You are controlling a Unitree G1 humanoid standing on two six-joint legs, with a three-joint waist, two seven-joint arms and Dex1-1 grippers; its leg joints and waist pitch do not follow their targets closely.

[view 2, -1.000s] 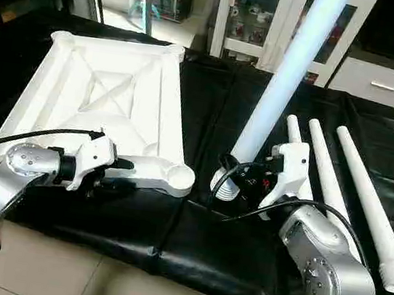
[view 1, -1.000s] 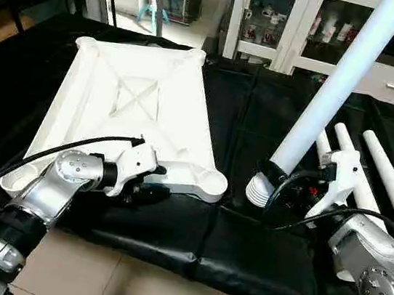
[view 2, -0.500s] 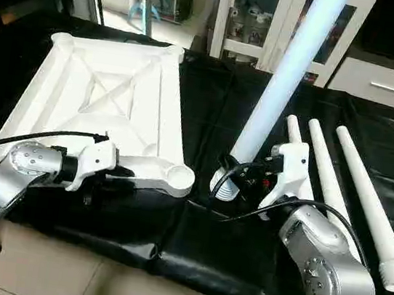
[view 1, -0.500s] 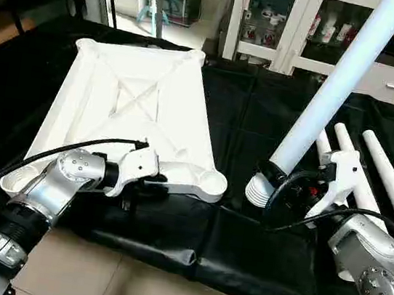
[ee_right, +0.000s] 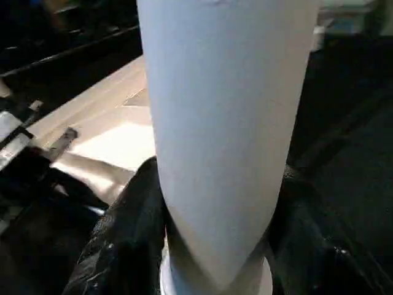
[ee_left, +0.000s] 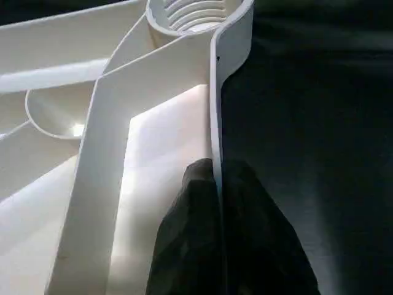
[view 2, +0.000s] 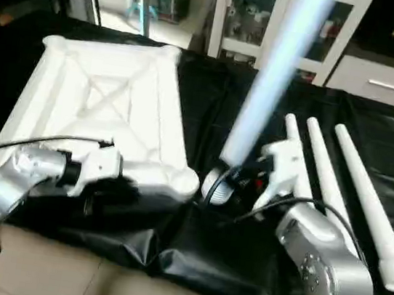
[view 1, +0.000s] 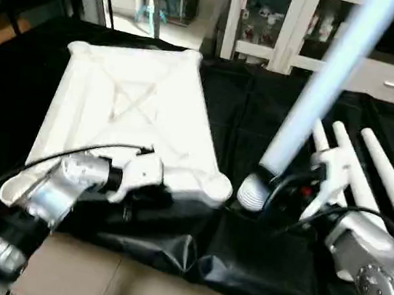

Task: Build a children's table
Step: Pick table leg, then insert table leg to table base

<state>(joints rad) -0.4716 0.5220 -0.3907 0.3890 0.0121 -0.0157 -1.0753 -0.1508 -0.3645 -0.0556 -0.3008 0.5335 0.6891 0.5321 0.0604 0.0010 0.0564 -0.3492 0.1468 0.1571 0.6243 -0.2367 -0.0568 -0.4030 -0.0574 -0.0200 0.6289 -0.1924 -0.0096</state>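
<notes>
On black mat (view 1: 244,125), left claw (ee_left: 216,184) pinching tabletop (view 1: 137,102) rim

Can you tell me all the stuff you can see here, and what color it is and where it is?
Table top: one, white, upside down on the black sheet, left side.
Held leg: one, white, tilted up, in the right end effector.
Spare legs: three, white, lying side by side on the right.
Sheet: one, black, spread under everything.
Cabinet: one, white with glass doors, at the back.
Left end effector: black fingers pinching the table top's near rim.
Right end effector: black fingers around the held leg's thick end.
</notes>
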